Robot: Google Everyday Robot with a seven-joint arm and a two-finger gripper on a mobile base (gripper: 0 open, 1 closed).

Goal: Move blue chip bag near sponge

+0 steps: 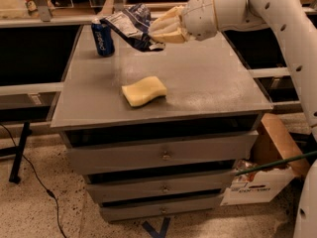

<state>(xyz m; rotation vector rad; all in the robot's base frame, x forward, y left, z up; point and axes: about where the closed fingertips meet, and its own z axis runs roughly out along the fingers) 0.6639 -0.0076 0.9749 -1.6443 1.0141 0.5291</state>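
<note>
The blue chip bag, dark navy with white panels, hangs in the air above the back of the grey cabinet top. My gripper is opening at the bag's right end and reaches in from the right on a white arm. The pale yellow sponge lies flat on the top, in front of and below the bag, apart from it.
An upright blue soda can stands at the back left of the top, just left of the bag. The cabinet has drawers below. A cardboard box sits on the floor at the right. A black cable runs along the floor at the left.
</note>
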